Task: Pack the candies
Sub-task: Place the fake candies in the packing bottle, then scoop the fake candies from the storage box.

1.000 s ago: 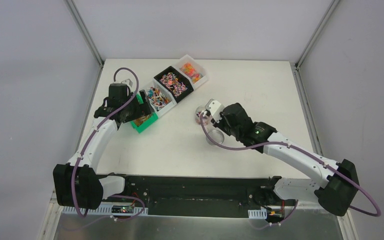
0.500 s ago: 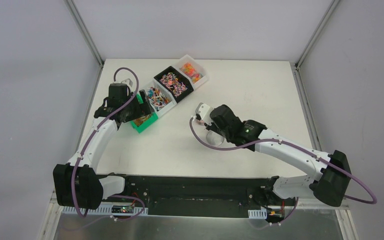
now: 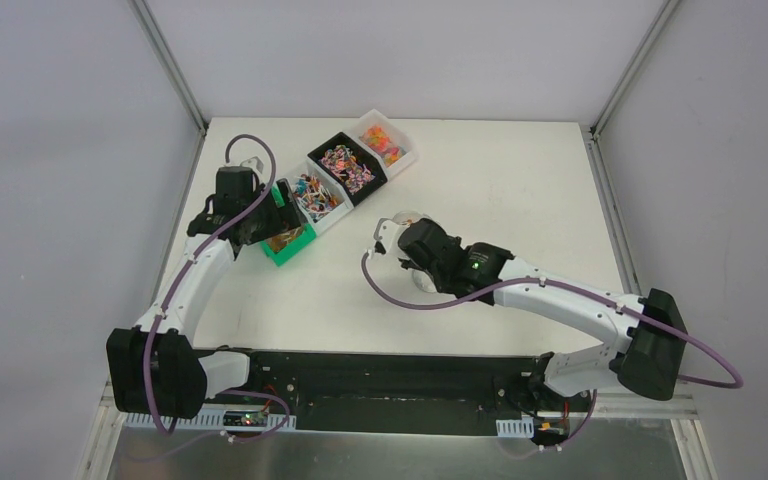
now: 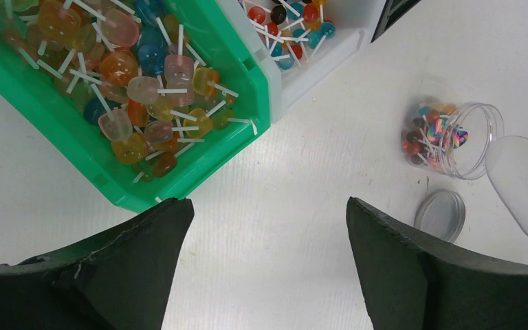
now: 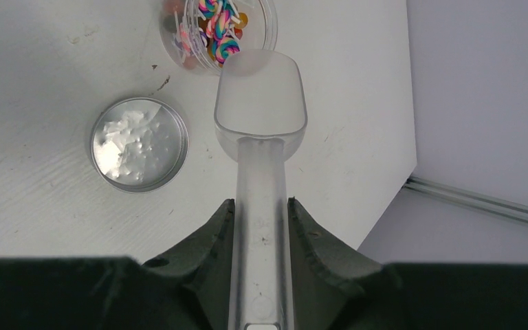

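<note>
Candies (image 4: 137,89) on white sticks fill a green bin (image 4: 244,148); more candies (image 4: 432,134) lie in a clear jar (image 4: 478,141) on the table. My left gripper (image 4: 268,227) hangs open over bare table just in front of the green bin, with nothing between its fingers. My right gripper (image 5: 261,206) is shut on the handle of a clear plastic scoop (image 5: 261,96). The scoop's bowl looks empty and its tip reaches the rim of the jar (image 5: 258,34), where swirled candies (image 5: 214,27) show. In the top view the right gripper (image 3: 405,245) covers most of the jar.
The jar's round lid (image 5: 139,143) lies flat on the table beside the scoop. A row of bins runs back from the green bin (image 3: 285,240): a white one (image 3: 320,215), a black one (image 3: 322,150) and another white one (image 3: 407,152). The table's right edge (image 5: 412,124) is well away.
My right arm has swung left and nearer with the scoop, and now hides the jar in the top view. The left arm has stayed beside the green bin.
</note>
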Tool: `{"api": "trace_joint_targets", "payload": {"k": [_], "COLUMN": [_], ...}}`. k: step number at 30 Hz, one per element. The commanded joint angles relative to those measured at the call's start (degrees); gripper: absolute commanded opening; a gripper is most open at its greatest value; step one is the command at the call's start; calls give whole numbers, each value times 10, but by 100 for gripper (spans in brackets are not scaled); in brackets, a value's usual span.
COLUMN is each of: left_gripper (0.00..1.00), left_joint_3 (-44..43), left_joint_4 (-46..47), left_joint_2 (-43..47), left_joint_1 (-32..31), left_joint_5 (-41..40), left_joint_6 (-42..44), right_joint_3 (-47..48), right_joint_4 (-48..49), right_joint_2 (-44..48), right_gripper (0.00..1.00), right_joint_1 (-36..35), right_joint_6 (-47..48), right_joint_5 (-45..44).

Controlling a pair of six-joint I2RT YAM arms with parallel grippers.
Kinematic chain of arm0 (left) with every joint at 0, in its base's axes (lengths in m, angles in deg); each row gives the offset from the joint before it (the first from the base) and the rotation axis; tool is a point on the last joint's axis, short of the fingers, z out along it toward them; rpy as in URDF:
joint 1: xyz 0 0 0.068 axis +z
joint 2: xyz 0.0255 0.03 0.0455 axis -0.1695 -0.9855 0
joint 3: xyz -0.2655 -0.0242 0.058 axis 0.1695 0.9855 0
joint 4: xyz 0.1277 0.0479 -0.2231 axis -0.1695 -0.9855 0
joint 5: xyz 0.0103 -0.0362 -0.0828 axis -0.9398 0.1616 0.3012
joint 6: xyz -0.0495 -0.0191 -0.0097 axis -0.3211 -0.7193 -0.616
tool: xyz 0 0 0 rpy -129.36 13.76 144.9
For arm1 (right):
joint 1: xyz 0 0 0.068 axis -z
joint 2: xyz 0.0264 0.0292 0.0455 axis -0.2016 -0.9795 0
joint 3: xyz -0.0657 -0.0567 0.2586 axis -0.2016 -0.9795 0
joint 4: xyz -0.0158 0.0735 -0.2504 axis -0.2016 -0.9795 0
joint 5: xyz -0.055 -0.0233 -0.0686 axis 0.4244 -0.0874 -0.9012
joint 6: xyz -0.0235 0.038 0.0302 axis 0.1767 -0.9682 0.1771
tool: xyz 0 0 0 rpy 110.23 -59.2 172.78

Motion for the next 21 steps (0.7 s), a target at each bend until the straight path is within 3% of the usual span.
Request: {"api": "trace_joint_targets", "payload": {"k": [1, 11, 21], "left_gripper": [87, 80, 70], "left_joint_3": [3, -26, -87], "left_joint_4": [29, 53, 74], "left_joint_2": [4, -58, -156], "left_joint_1": [12, 34, 43], "left_joint_5": [7, 21, 23], "left_joint_6": [-10, -41, -54], "right_joint_3": [34, 76, 227], "right_joint_4": [3, 71, 121], "right_joint_2": [-3, 12, -139], "right_gripper": [0, 0, 0], "right_joint_1": [-10, 1, 43], "right_joint_6": [18, -15, 29], "right_joint_5": [-44, -1, 52]}}
